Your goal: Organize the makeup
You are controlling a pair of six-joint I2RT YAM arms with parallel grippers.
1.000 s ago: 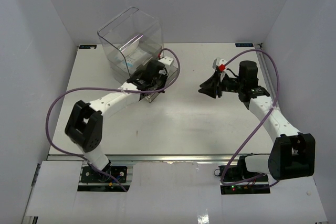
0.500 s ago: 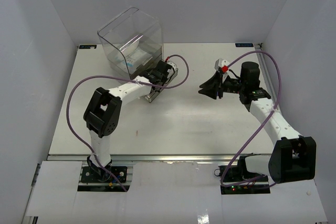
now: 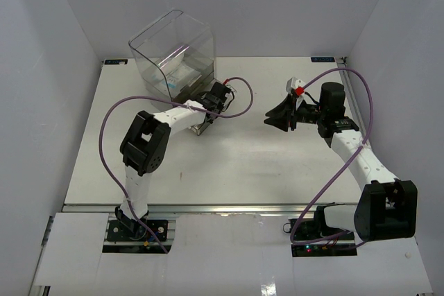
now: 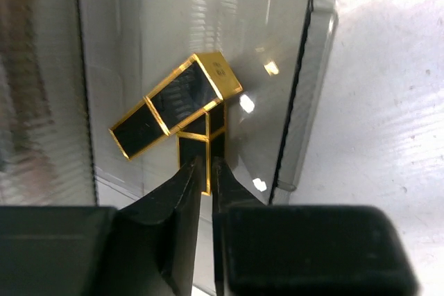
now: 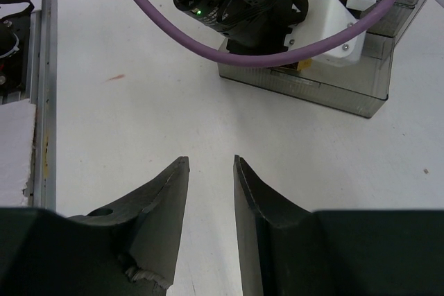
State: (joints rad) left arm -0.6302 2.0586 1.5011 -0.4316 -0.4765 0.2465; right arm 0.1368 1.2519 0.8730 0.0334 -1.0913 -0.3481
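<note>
Left arm's elbow has swung in a fair bit toward the middle since a second ago. Its purple cable (image 3: pixel 102 149) arcs up taller now, but the left claw (image 4: pixel 207 166) has barely left its spot over the smoky drawer (image 3: pixel 202 128). Right arm basically hasn't budged.

From the left wrist cam, the fingers are parted by just a sliver. Nothing is pinched in that slit as far as I can see, so I'd call it let go. Right past the tips sits a gold-black case (image 4: pixel 205 136), lying lengthwise in line with the claw. Its near end is tucked behind the fingertips, and I can't tell if they touch it. A second gold-black case (image 4: pixel 173 105) lies slanted across its far end, running off to the claw's left. Both are inside the drawer, whose wall runs just to the claw's right.

The right claw (image 5: pixel 210 164) hangs over the table (image 5: pixel 139 102), fingers clearly apart and empty. It's aimed at the drawer, which sits well ahead of its tips with the left wrist over it. Beyond the left claw stands the clear acrylic box (image 3: pixel 173 46).
</note>
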